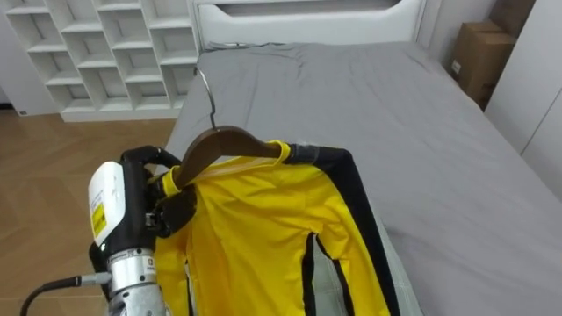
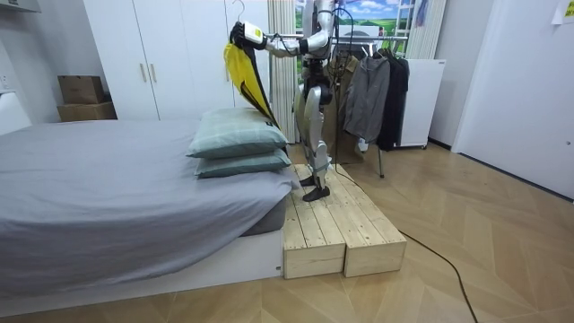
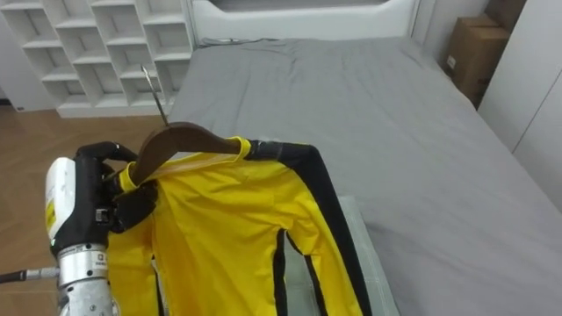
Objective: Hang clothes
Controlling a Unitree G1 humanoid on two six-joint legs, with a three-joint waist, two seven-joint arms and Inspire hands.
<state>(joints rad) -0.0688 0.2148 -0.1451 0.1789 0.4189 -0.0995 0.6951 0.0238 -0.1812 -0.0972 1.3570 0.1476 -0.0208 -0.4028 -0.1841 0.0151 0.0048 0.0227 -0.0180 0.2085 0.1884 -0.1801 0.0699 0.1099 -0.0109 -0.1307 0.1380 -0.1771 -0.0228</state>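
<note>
My left hand point(image 1: 162, 206) is clenched round one end of the wooden hanger point(image 1: 224, 140), which carries the yellow jacket point(image 1: 263, 237) above the grey bed point(image 1: 421, 132). The room view adds more (I stand on a wooden platform point(image 2: 336, 224)): pillows point(image 2: 238, 144) lie under the raised jacket, and a clothes rack point(image 2: 372, 85) stands just beside me.

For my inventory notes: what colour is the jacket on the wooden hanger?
The jacket is yellow with black stripes; the left eye view shows it best.

Yellow jacket point(image 1: 263, 237) with black stripes hung on a brown wooden hanger point(image 1: 224, 145); wire hook pointed up. Both were aloft over the bed point(image 1: 421, 132) edge.
</note>
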